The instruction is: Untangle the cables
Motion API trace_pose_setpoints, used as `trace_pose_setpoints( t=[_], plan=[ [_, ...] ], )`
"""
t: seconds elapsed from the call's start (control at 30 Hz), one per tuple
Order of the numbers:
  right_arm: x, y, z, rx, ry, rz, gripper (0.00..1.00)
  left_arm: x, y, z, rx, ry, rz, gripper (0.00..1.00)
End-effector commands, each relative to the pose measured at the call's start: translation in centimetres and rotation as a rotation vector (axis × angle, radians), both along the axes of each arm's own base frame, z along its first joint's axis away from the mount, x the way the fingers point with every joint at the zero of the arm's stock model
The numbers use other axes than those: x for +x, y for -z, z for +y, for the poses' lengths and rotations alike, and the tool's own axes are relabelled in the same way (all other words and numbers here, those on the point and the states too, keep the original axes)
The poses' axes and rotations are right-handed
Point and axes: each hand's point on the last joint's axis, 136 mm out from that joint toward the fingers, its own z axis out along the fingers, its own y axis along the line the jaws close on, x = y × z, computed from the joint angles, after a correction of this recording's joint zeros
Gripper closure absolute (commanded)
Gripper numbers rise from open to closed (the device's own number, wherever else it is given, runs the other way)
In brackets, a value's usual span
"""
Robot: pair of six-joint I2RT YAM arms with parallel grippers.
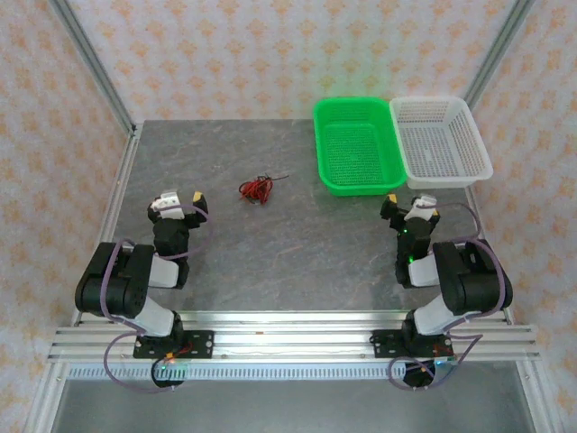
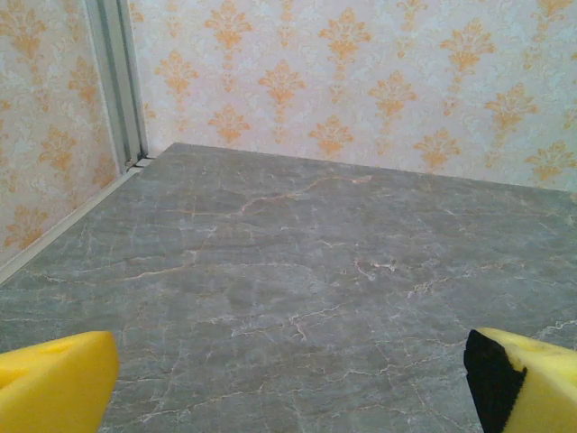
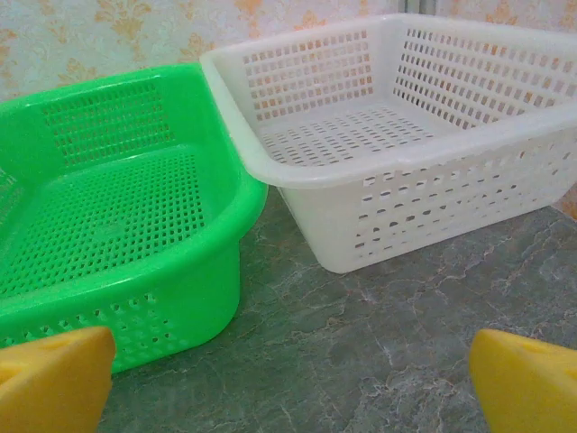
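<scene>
We see the cables (image 1: 257,189) as one small red & black clump on the counter (image 1: 297,253), approx. mid-counter, left of the green basket (image 1: 356,144) & not touching it. The clump's long axis runs roughly left-right. One thin loose end sticks out to the right & slightly toward the far side, i.e. toward the green basket. The white basket (image 1: 442,140) sits right against the green one's right side. We find the left fingers (image 1: 196,197) spread wide, holding nothing, on the near side & left of the clump, well apart. The right fingers (image 1: 394,202) are likewise spread wide, nothing between them, just in front of the baskets.
</scene>
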Motion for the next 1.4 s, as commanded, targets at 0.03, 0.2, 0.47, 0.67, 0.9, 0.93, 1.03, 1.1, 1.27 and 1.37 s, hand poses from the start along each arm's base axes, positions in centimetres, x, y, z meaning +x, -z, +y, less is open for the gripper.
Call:
trace_pose_setpoints(
  t=[0.03,0.2,0.47,0.67,0.9,0.93,1.03,1.1,1.27,1.37],
  plan=[
    [0.4,-1.3,-0.1,0.006,0.003,-0.038,0.0,0.3,-0.2,-0.3,0.004,0.015,-0.006,0.01],
    [0.4,-1.3,-0.1,0.006,0.003,-0.038,0.0,0.3,-0.1,-0.3,0.002,0.016,-0.005,0.01],
    [0.4,-1.3,-0.1,0.007,0.003,-0.04,0.0,0.3,-0.1,-0.3,0.002,0.017,-0.005,0.01],
    [0.4,-1.3,-0.1,0.006,0.003,-0.039,0.0,0.3,-0.2,-0.3,0.002,0.017,-0.007,0.01],
    [0.6,-1.2,-0.1,0.009,-0.003,-0.036,0.0,0.3,-0.2,-0.3,0.002,0.017,-0.004,0.01],
    [0.7,-1.2,0.3,0.005,-0.027,-0.031,0.0,0.3,-0.2,-0.3,0.002,0.016,-0.006,0.01],
    [0.7,-1.1,0.5,0.008,-0.054,-0.03,0.0,0.3,-0.2,-0.3,0.002,0.016,-0.005,0.01],
    [0.6,-1.3,0.5,0.008,-0.052,-0.036,0.03,0.5,-0.6,-0.3,0.003,0.015,-0.009,0.01],
    [0.9,-2.4,-0.6,0.019,0.016,0.002,0.06,-1.1,-3.1,0.6,-0.005,-0.055,-0.06,0.01],
    [1.0,-3.9,-0.9,0.033,0.047,0.03,0.08,-1.1,-4.8,1.6,-0.049,-0.13,-0.043,0.07]
  ],
)
